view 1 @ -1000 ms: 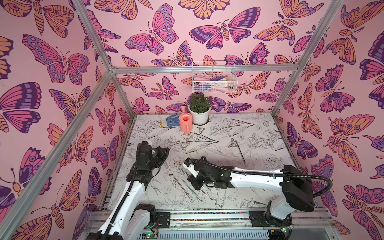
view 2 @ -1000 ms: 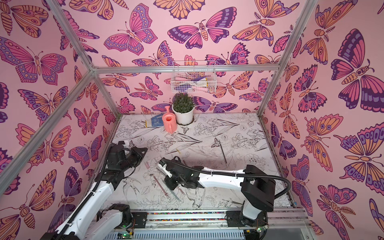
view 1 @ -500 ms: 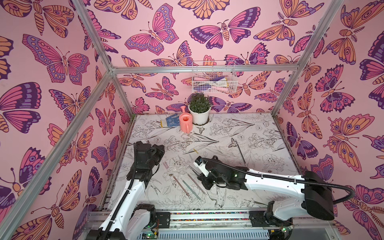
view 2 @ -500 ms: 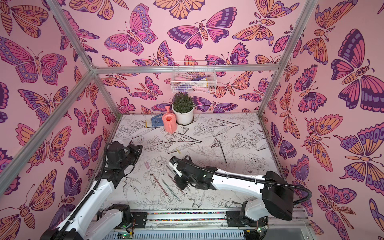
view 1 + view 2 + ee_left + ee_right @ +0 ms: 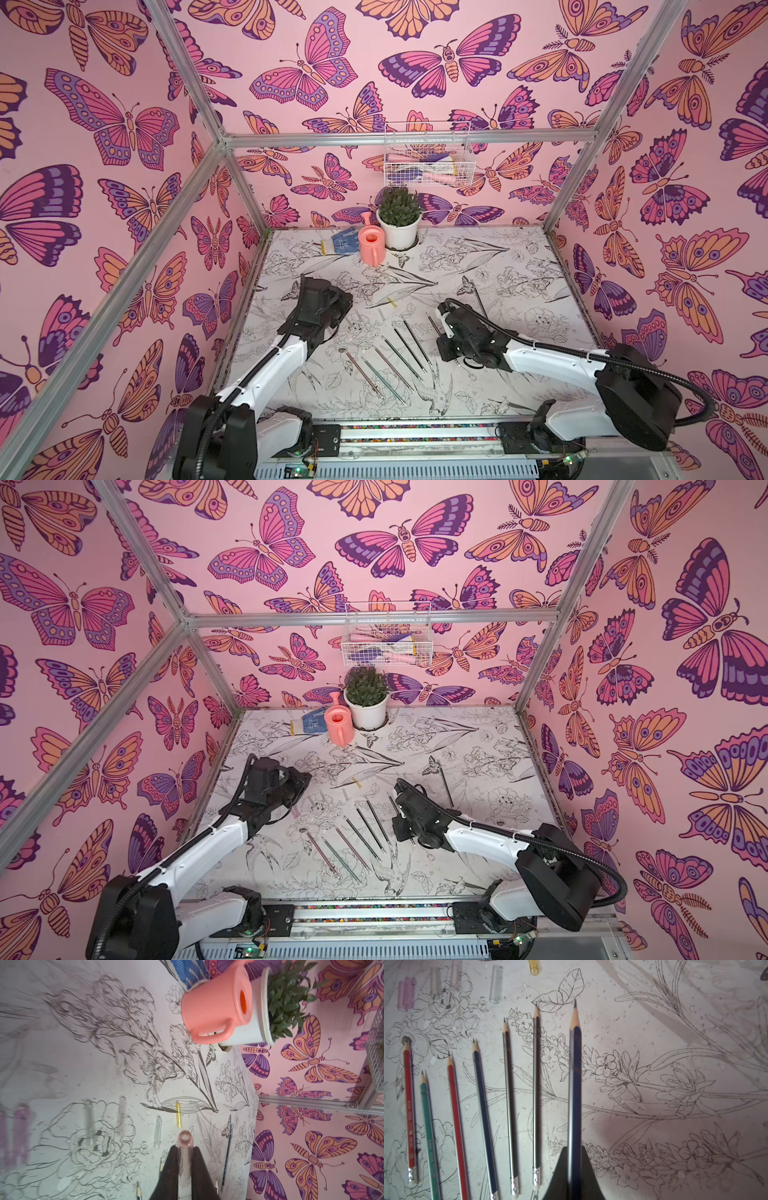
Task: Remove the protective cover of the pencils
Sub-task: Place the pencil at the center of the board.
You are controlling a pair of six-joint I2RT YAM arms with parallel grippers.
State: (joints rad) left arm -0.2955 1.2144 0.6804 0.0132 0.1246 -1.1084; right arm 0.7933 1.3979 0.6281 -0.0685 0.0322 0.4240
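So, my two sets of jaws have drawn apart since a moment ago, and that means the cover is off. The left jaws are clenched on a pale pink translucent plastic cap (image 5: 184,1147), now clear of any pencil. Between them, six bare-tipped wooden pencils (image 5: 509,1105) lie in a row on the flower-printed counter (image 5: 498,266). The right jaws grasp a dark blue wooden pencil (image 5: 575,1076), its tip exposed, well apart from the cap.
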